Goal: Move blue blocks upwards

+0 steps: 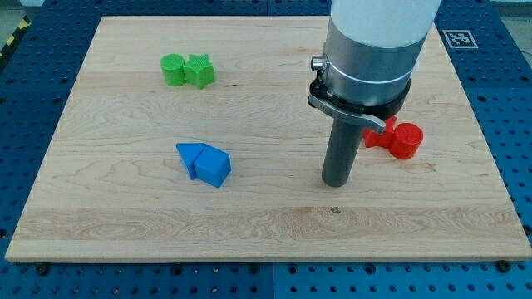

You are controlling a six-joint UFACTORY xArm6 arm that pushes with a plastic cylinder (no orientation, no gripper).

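The wooden board (125,224) lies on a blue perforated bench (507,75), its pale grain running across the view. Toward the view's upper left stand two green blocks touching each other: a green cylinder (172,70) on the left and a green star-shaped block (199,71) against its right side. Below them and slightly to the right, near the middle height of the board, sit the two blue blocks, also in contact: a blue triangular block (190,154) on the left and a blue block of roughly pentagonal outline (214,167) pressed against its lower right side. Both blue blocks lie well apart from the green pair and well below it. Further right, the arm descends from the view's top as a wide white and grey housing, narrowing to a dark rod. My tip (335,183) rests on the board to the right of the blue blocks, at about their height, well apart from them and touching no block. The arm carries no claw, so no open or closed state applies. At the right, partly hidden behind the housing, are two red blocks: a red cylinder (406,140) and, to its left, a red block (373,137) whose shape cannot be made out. They appear to touch. A printed marker tag (460,37) sits on the bench at upper right.
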